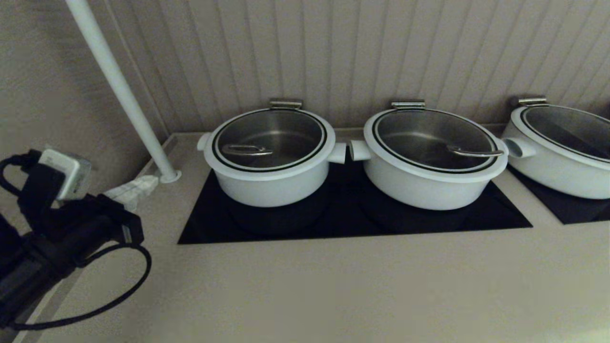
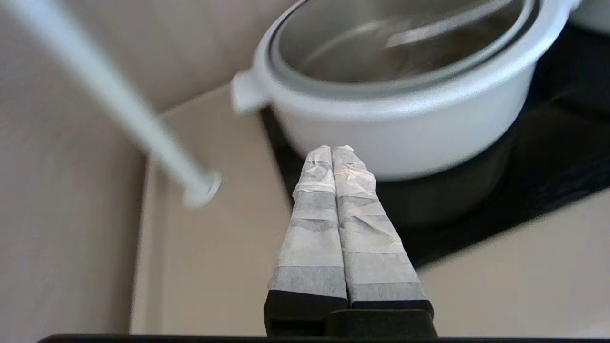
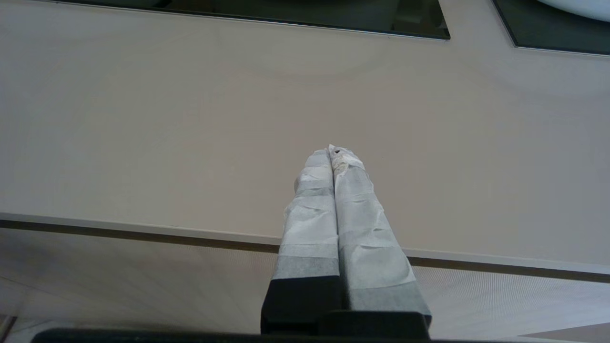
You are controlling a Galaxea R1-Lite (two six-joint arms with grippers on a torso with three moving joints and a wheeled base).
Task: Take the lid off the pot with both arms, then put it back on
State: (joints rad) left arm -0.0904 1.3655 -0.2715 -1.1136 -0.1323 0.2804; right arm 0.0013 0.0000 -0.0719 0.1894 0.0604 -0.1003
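right gripper (image 3: 332, 151) out of head view, fingers pressed together over counter (image 3: 190, 119) edge | left gripper (image 2: 332, 151) closed, empty, near pot (image 1: 271, 183) | lid (image 1: 269, 139) seated

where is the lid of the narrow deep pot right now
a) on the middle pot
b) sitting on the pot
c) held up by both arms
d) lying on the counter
b: the lid sits flat on the pot, and both sets of fingers, left and right, are shut and clear of it.

Three white pots stand on the counter (image 1: 333, 286): one narrow pot (image 1: 270, 183), two wider pots (image 1: 429, 188) (image 1: 562, 176). Three glass lids, two black hobs, one pole.
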